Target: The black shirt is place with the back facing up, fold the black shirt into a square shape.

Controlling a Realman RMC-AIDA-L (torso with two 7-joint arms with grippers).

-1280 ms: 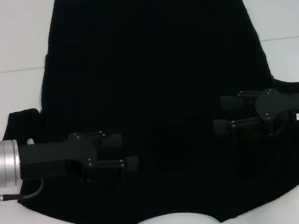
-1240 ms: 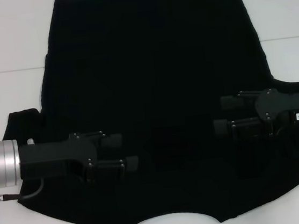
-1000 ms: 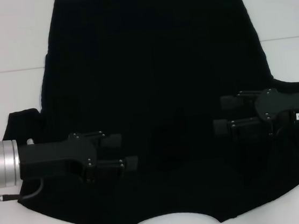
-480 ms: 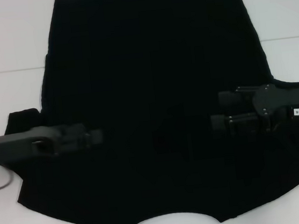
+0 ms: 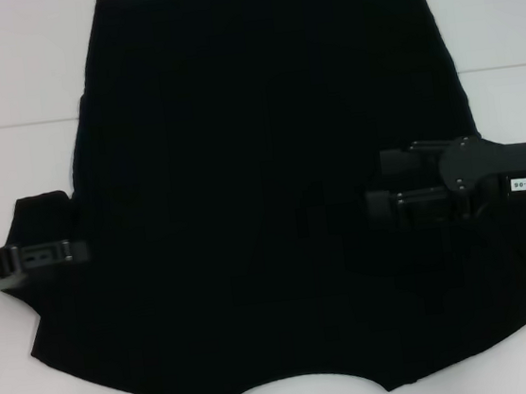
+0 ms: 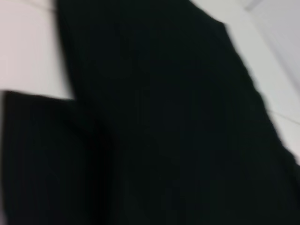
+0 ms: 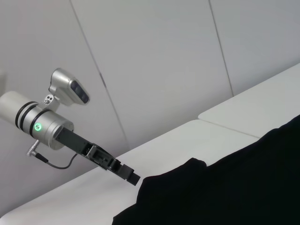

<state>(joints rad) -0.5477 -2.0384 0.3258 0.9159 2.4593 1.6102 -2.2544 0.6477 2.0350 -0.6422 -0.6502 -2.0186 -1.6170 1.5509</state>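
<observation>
Head view: black shirt (image 5: 281, 185) lies flat across the table (image 5: 1, 65). Left gripper (image 5: 55, 252) at its left sleeve, right gripper (image 5: 381, 193) over its right side; finger states unclear. Pinch each sleeve's edge cleanly, folding inward evenly.

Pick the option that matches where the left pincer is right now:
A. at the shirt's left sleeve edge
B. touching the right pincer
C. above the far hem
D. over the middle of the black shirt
A: in the head view the left pincer sits at the left sleeve edge of the black shirt, far from the right pincer, which is over the shirt's right side.
</observation>
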